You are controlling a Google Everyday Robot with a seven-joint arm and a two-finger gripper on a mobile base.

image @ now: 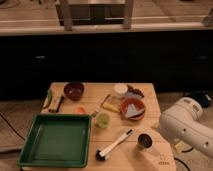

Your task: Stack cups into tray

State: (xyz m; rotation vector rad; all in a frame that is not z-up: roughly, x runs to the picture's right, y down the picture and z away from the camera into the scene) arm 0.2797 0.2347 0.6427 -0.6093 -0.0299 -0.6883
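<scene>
The large green tray (59, 142) lies at the front left of the wooden table (95, 92) and holds nothing. The pale lime green cup (103, 120) stands upright just right of the tray's far right corner. The dark grey metallic cup (145, 141) stands upright near the table's front right. Only the white arm link (184, 125) and my gripper's pale fingertips show, beside the table's right edge and just right of the grey cup. My gripper is mostly out of view.
A dark red bowl (74, 90) sits at the back left. A red-orange bowl with a grey cloth (133, 108) sits at the right. A white-handled brush (115, 145) lies between the cups. A white lid (120, 89), a yellow packet (109, 104) and small items (52, 101) lie around.
</scene>
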